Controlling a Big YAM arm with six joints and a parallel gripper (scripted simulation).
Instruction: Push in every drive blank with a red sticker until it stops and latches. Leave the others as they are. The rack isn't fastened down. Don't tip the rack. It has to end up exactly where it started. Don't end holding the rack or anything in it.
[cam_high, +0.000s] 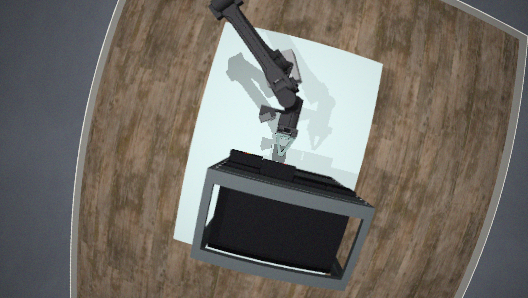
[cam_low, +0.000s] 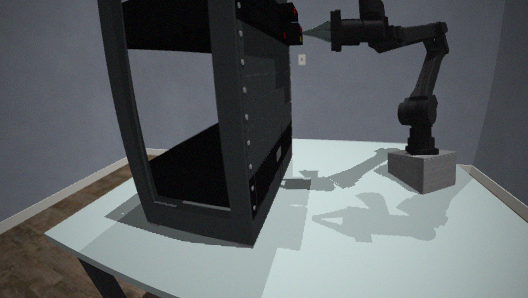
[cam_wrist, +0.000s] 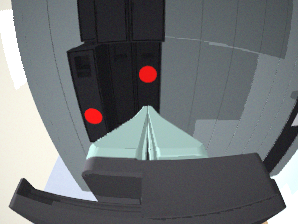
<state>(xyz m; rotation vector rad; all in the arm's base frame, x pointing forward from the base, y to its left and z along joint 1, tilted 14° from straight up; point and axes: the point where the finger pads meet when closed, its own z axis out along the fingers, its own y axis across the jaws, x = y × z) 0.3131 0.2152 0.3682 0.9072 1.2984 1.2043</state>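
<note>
Drive blanks (cam_wrist: 152, 90) w/ 2 red stickers; fingers shut, nothing held, contact unclear.

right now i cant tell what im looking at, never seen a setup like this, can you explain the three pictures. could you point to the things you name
It is one robot arm (cam_high: 260, 52) (cam_low: 417, 35) on a grey block (cam_high: 291, 65) (cam_low: 440, 172). One picture looks from above, one from the side, one from the wrist, past the pale green fingertips. A tall dark rack (cam_high: 285, 187) (cam_low: 225, 100) stands on the pale table (cam_high: 345, 90) (cam_low: 350, 270). Black drive blanks (cam_wrist: 148, 95) stick out of its front, two showing red stickers (cam_wrist: 148, 74). The gripper (cam_high: 281, 154) (cam_low: 304, 33) (cam_wrist: 147, 112) is shut and holds nothing.
</note>
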